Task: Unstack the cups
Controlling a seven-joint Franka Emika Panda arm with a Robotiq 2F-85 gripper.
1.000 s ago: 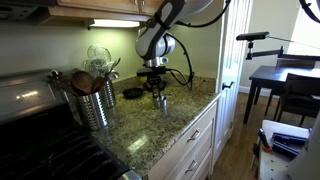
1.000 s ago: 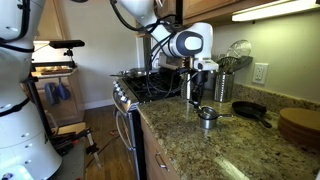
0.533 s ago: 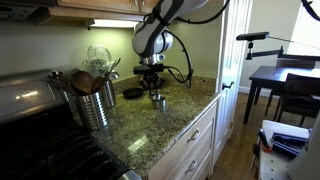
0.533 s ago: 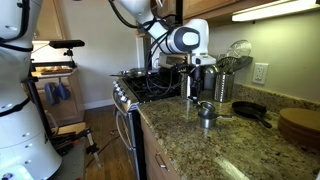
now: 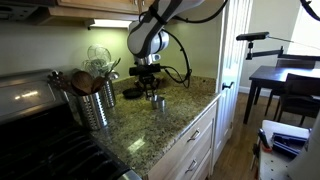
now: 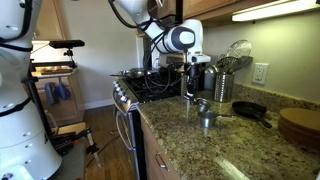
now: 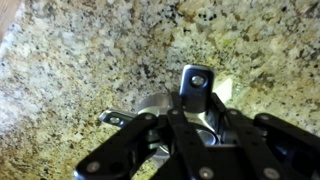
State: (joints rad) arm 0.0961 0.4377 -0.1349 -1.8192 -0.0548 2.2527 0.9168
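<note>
Two small silver cups are on the granite counter. My gripper (image 7: 196, 108) is shut on the upper cup (image 7: 162, 103), with that cup's silver handle (image 7: 196, 80) standing up between the fingers. In both exterior views the gripper (image 5: 149, 88) (image 6: 198, 92) holds this cup (image 6: 203, 105) slightly above the counter. The lower cup (image 5: 158, 101) (image 6: 208, 121) stands on the counter just below and beside it. Its thin handle (image 7: 113, 119) sticks out to the left in the wrist view. The gripper's linkage hides most of the held cup.
A tall steel canister of wooden utensils (image 5: 95, 102) (image 6: 222, 86) stands by the stove (image 5: 30, 115). A dark round pan (image 5: 132, 93) (image 6: 248, 110) lies behind the cups. A wooden board (image 6: 300, 125) sits farther along. The counter's front edge (image 5: 190, 120) is close.
The gripper has risen and shifted away from the spot where the cups stood nested, taking the upper cup with it. The lower cup stays on the counter.
</note>
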